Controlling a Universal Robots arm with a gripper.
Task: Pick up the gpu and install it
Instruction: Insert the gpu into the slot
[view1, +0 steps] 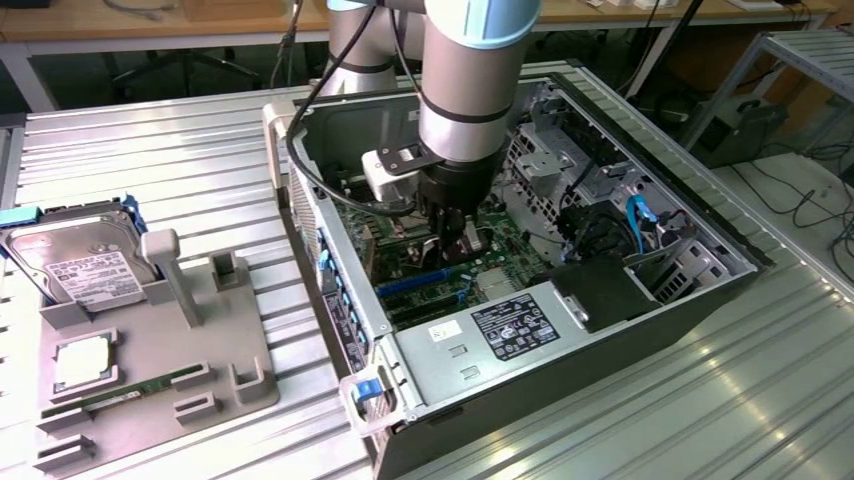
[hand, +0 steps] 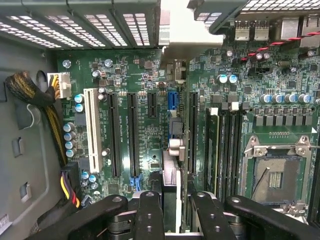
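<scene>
My gripper (view1: 455, 238) is down inside the open PC case (view1: 534, 335), just above the green motherboard (hand: 145, 75). It is shut on the gpu (hand: 171, 175), which the wrist view shows edge-on between the two black fingers (hand: 150, 215). The card stands upright over the expansion slots, between two long black slots (hand: 131, 135). Its silver bracket (hand: 177, 30) reaches the perforated rear wall of the case. In the exterior view the gpu (view1: 466, 248) is a small dark piece under the fingers. Whether its edge sits in a slot cannot be told.
A white slot (hand: 91, 130), yellow-black cables (hand: 35, 95), RAM slots (hand: 225, 150) and the CPU socket (hand: 277, 175) surround the card. At the exterior view's left, a grey fixture (view1: 160, 370) holds a hard drive (view1: 83, 268), a CPU (view1: 80, 360) and a green RAM stick (view1: 127, 393).
</scene>
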